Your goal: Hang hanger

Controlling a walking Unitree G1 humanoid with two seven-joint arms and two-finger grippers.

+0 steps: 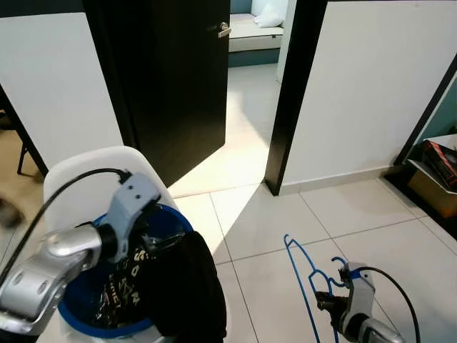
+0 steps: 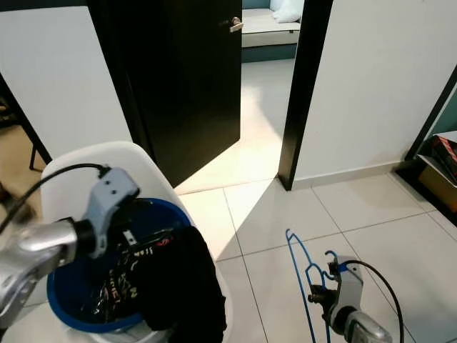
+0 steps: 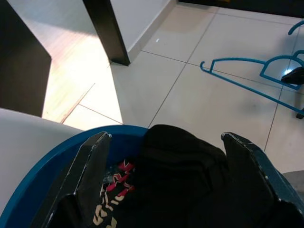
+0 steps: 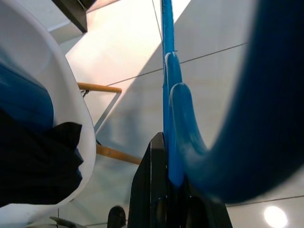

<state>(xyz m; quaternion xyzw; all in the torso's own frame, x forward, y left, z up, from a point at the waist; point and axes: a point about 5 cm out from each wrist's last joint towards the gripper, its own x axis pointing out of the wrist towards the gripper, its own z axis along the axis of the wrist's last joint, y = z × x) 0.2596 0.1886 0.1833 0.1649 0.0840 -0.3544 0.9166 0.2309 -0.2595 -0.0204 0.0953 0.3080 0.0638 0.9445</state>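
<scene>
Count: one blue hanger [image 1: 308, 280], one blue basin [image 2: 68, 289], one white chair [image 1: 82, 179], one dark door [image 1: 171, 78].

Our right gripper [image 2: 321, 295] sits low at about 5 o'clock in the head views, arm bent, wrist housing up. Its two black fingers [image 4: 156, 190] are pressed together on the hanger, pinching the blue wire; the frame runs up and away from the fingers toward 12 o'clock, above the floor tiles [image 1: 357, 207].

Our left gripper [image 1: 146, 239] is at about 8 o'clock, silver forearm angled up from the lower edge, wrist bent down over the basin. Its fingers [image 3: 88, 175] are spread wide, one to each side of a heap of black clothing [image 3: 190, 175] that drapes over the basin's rim. More dark cloth with red and pale print [image 3: 111, 194] lies inside the basin. We cannot tell whether the fingertips touch the cloth.

The basin rests on the seat of the white chair.

Room: pale glossy floor tiles with a sunlit patch at the doorway. The dark door stands open at 12 o'clock, a dark door frame [image 1: 289, 100] beside it, white walls [image 1: 371, 78] either side. A low shelf with boxes [image 1: 435, 175] stands at 3 o'clock.
</scene>
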